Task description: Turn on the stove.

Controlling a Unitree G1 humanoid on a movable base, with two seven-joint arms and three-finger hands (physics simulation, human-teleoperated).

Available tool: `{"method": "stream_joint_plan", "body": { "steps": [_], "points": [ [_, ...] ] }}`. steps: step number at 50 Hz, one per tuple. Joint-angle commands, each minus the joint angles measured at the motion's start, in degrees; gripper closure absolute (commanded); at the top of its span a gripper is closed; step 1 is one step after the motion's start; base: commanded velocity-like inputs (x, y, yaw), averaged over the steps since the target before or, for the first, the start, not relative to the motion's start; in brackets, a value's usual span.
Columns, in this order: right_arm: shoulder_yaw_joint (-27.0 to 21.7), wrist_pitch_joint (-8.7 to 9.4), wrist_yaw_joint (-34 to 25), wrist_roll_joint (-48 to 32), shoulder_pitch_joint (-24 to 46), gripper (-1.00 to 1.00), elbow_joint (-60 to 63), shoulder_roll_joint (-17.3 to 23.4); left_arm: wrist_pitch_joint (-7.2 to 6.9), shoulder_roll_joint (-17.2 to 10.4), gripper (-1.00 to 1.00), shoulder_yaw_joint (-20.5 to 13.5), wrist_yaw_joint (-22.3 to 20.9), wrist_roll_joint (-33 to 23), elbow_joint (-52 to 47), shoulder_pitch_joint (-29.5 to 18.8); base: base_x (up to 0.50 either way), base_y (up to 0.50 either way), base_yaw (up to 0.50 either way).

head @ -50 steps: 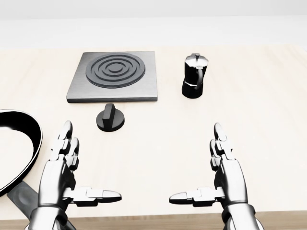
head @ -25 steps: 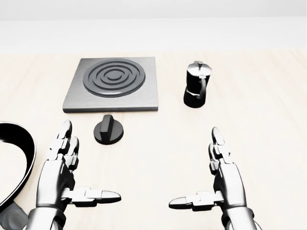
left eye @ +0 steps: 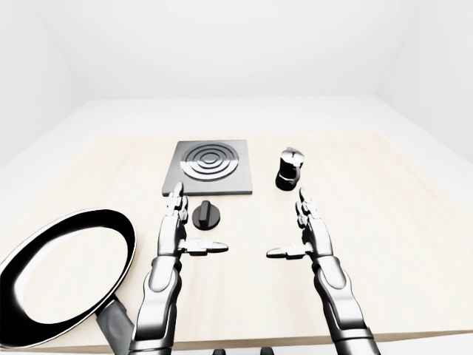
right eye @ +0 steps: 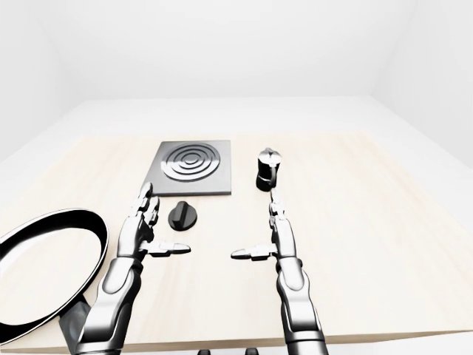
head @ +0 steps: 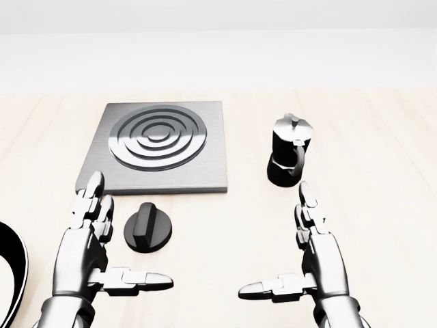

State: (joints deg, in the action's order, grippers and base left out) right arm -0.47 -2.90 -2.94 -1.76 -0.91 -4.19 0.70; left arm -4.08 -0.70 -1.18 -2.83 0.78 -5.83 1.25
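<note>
No text, label, brand, number or sign could be read on anything in these views, whether the stove point(head: 160, 147), its knob point(head: 148, 227), the moka pot point(head: 289, 158) or the frying pan point(left eye: 66, 275).

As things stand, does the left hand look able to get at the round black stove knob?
Probably yes. The left hand is open and sits just left of the round black stove knob, with only bare light wooden tabletop between them and nothing blocking.

Bright, even, sharply rendered light throughout; shadows faint, with the white walls washed out.
</note>
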Motion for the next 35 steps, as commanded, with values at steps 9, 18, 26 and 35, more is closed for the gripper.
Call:
{"method": "stream_joint_plan", "body": {
  "steps": [9,18,26,35],
  "points": [
    [0.19,-0.31,-0.16,-0.23,-0.35,-1.00,-0.15,0.01,-0.07,0.01,-1.00,0.06,0.00,-0.18,-0.11,0.29,0.37,0.00,0.00],
    [0.45,-1.51,-0.41,-0.71,-0.35,-1.00,-0.67,-0.01,-0.07,-0.03,-1.00,-0.01,0.03,-0.22,0.00,0.11,0.10,0.00,0.00],
    [0.67,-0.43,-0.55,-0.90,-0.51,-1.00,0.33,-0.10,1.36,-0.22,-1.00,-0.44,-0.05,-0.23,2.47,-0.55,0.00,0.00,0.00],
    [0.72,-0.72,-0.76,-0.85,-0.50,-1.00,0.02,-0.13,4.69,-0.55,-1.00,-1.17,0.21,0.02,9.74,-2.97,0.00,0.00,0.00]
  ]
}}
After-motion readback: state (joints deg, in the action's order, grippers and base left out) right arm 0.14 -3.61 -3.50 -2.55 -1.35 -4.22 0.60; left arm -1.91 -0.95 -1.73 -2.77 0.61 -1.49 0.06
